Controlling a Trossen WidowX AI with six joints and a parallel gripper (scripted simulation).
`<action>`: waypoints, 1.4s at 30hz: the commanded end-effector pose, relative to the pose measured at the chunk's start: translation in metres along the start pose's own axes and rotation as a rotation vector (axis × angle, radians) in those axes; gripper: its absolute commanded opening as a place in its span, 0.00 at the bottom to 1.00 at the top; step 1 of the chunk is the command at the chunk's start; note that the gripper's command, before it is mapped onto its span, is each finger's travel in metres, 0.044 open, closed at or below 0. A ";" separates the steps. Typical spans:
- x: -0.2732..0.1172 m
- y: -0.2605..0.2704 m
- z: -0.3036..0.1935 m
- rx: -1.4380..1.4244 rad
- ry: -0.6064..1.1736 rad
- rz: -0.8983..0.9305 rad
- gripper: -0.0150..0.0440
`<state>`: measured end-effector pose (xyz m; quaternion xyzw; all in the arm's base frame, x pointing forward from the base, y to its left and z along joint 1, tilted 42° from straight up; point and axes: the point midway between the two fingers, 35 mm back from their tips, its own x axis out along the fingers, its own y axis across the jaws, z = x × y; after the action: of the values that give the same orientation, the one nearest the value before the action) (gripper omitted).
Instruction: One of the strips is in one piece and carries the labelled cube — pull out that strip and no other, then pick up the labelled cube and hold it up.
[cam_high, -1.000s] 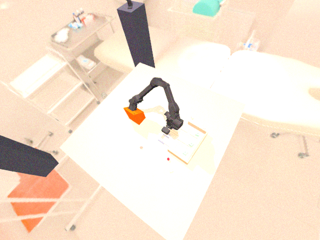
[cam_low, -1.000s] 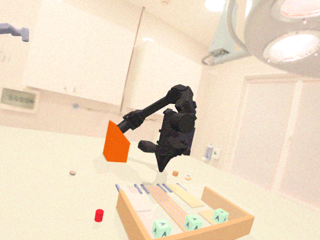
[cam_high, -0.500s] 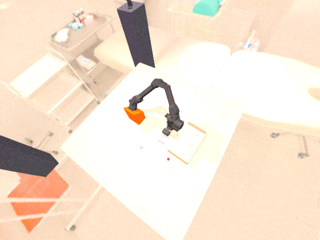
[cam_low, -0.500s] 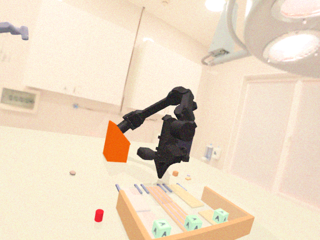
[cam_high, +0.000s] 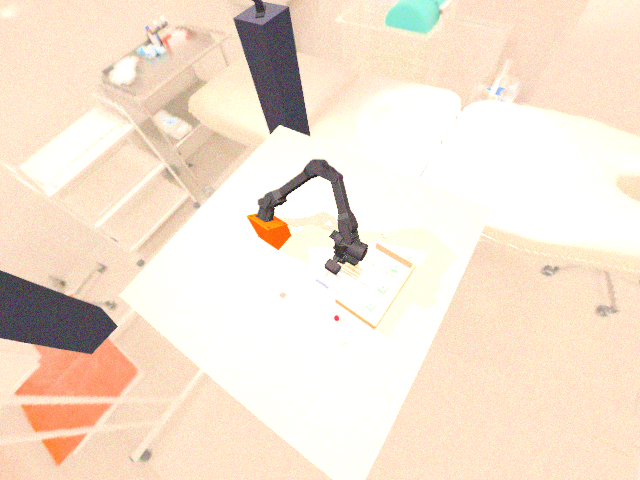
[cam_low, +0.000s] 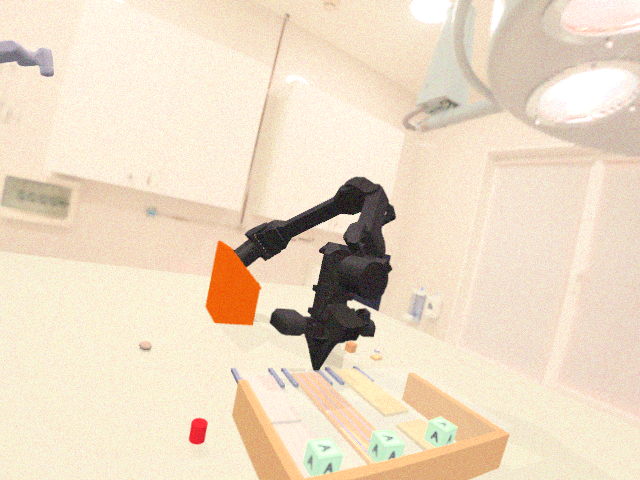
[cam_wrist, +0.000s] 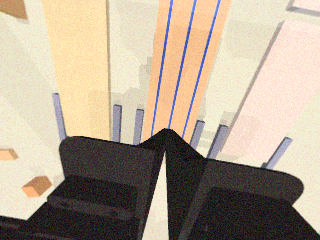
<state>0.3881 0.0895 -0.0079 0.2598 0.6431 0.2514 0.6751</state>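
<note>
My gripper is shut and empty, pointing down at the near end of the orange strip. The orange strip, with blue lines, runs unbroken under the middle cube, marked A. The yellow strip has a gap before its cube. The pink strip is also split, with a third cube at its far end. I cannot tell whether my fingertips touch the orange strip.
A wooden tray walls the strips on three sides. Several short slate bars flank their near ends. A red cylinder stands outside the tray. A small orange block and a pebble lie about.
</note>
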 end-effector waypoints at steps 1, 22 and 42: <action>0.009 -0.001 -0.002 0.006 0.005 -0.001 0.25; 0.022 -0.001 -0.003 0.006 0.005 0.000 0.25; 0.024 -0.001 -0.003 0.006 0.005 0.000 0.25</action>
<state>0.3862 0.1038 -0.0256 0.2609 0.6450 0.2515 0.6728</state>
